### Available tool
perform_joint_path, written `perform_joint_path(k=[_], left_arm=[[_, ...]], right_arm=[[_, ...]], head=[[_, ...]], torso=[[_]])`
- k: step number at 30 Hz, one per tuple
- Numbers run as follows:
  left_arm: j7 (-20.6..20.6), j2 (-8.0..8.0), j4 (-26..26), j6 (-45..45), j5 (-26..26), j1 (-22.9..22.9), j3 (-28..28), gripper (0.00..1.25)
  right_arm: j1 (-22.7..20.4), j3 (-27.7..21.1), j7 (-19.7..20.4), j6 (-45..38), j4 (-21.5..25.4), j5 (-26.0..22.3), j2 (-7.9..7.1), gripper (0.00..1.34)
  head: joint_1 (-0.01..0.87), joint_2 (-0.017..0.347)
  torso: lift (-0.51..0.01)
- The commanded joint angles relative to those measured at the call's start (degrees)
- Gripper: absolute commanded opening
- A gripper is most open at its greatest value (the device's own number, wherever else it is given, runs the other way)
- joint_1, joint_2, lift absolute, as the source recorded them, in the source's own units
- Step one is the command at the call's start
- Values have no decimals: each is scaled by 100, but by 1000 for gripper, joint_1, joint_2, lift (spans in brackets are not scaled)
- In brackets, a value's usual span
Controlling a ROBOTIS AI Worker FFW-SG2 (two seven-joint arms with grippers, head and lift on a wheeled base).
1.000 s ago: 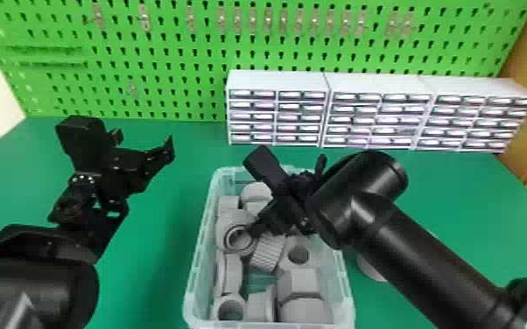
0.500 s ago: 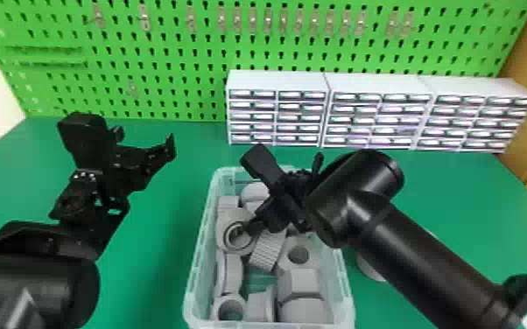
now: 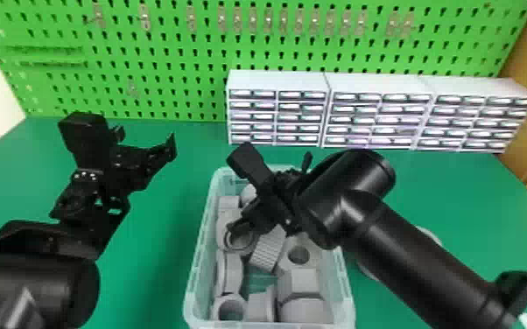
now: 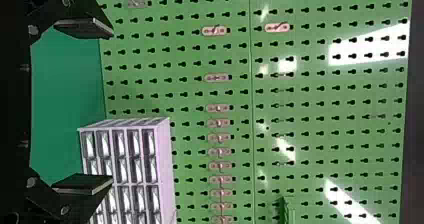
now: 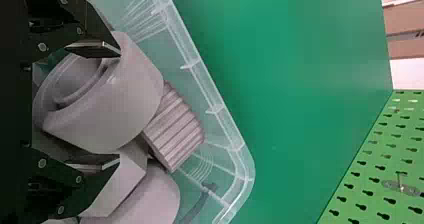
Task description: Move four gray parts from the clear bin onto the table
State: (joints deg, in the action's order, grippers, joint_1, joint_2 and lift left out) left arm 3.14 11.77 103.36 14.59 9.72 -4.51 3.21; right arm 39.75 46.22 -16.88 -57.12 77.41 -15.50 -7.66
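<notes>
The left gripper is in the left half of the head view, above the green counter and well apart from the bin. In the left wrist view its flat black fingers stand wide apart with nothing between them.

The right gripper is over the clear plastic bin, which sits at the lower centre of the head view. In the right wrist view its fingers are spread, though less widely than the left pair, with a thick gray ring-shaped part between them; whether they press on it I cannot tell.

That part lies in the bin among other gray pieces. Beside it is a ribbed gray block, and next to that a gray piece with a round hole. Nearer the bottom of the frame are a faceted gray part, a smooth rounded gray part and a curved gray part by the bin's left wall.

On the counter, just right of the bin, a round gray object is partly hidden behind the right arm. White drawer cabinets stand at the upper right, before a green perforated pegboard.
</notes>
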Motion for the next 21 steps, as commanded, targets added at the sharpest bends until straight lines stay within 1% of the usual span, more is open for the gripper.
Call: perform_joint_path(k=[1,10,21], left_arm=[[2,10,0,0,21,-6,-4,1009],[-7,45,0,0,56,12,-4,1009],[-7,54,0,0,65,12,-22,1009]], right_arm=[[-37,45,18,-10,2,-6,-7,833],[-64,80,18,-62,2,-85,-34,831],[-46,115,53,-71,-95,144,-78,833]], head=[[678,34],[678,34],[678,34]], torso=[[-50],[-50],[-50]])
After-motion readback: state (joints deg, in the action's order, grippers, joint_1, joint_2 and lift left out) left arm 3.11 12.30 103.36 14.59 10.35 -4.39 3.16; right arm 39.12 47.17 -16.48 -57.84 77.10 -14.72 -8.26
